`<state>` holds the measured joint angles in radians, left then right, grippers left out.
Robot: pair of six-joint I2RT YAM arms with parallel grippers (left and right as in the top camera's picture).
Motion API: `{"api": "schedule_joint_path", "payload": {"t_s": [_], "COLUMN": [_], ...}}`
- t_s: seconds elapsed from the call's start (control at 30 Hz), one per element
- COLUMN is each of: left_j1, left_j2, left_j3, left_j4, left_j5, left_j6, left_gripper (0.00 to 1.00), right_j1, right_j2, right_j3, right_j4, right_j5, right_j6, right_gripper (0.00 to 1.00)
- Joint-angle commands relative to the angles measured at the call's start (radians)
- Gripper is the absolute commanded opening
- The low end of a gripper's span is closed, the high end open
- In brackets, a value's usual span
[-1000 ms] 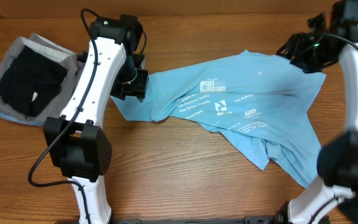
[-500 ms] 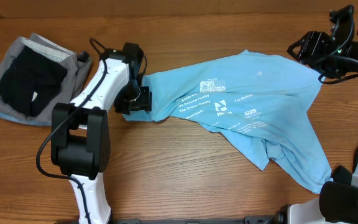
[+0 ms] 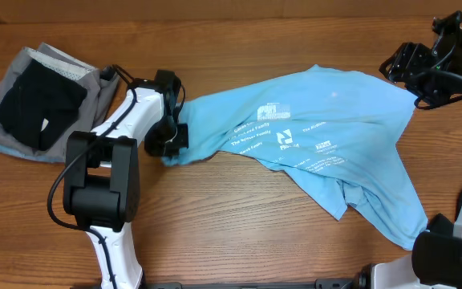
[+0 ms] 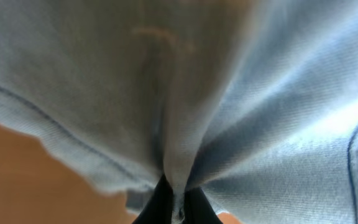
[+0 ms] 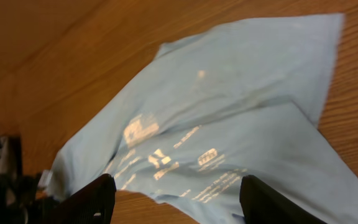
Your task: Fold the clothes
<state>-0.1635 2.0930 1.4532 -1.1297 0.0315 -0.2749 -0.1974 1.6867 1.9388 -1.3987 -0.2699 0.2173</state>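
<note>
Where the left gripper (image 3: 172, 143) stood open half a second ago, overhead now shows it clamped on the left edge of the light-blue cotton T-shirt with white lettering (image 3: 319, 132), which is spread across the wooden table (image 3: 239, 233). The right gripper (image 3: 411, 66) gapes, off the far corner. Likely a fold pull is starting. Left wrist: cloth pinched between black tips. Right wrist: fingers wide, empty. Count: one tee, one pile of black, grey and light-blue cloths, two grippers.
</note>
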Motion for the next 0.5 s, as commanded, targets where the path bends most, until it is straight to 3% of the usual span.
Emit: {"api": "schedule_joint_path", "payload": {"t_s": [0.0, 0.2, 0.27, 0.33, 0.4, 0.47], "left_j1": [0.085, 0.277, 0.317, 0.344, 0.354, 0.354], "left_j2": [0.002, -0.048, -0.069, -0.095, -0.124, -0.154], "left_j3": [0.036, 0.118, 0.127, 0.127, 0.127, 0.127], "left_j4": [-0.084, -0.182, -0.182, -0.181, -0.178, -0.17], "left_j5": [-0.15, -0.175, -0.137, -0.095, -0.066, -0.025], "left_j6": [-0.058, -0.047, -0.008, 0.02, 0.045, 0.082], "left_gripper": [0.04, 0.04, 0.04, 0.04, 0.04, 0.13], "right_j1": [-0.006, -0.006, -0.002, 0.007, 0.02, 0.04], "right_j2": [0.047, 0.124, 0.14, 0.151, 0.156, 0.157], "right_j3": [-0.037, -0.18, -0.25, -0.32, -0.391, -0.465], "right_j4": [0.003, 0.091, 0.166, 0.246, 0.332, 0.426], "right_j5": [0.049, 0.06, 0.059, 0.021, -0.045, -0.1], "right_j6": [0.023, 0.023, 0.023, 0.023, 0.023, 0.049], "right_gripper": [0.68, 0.66, 0.54, 0.29, 0.15, 0.04]}}
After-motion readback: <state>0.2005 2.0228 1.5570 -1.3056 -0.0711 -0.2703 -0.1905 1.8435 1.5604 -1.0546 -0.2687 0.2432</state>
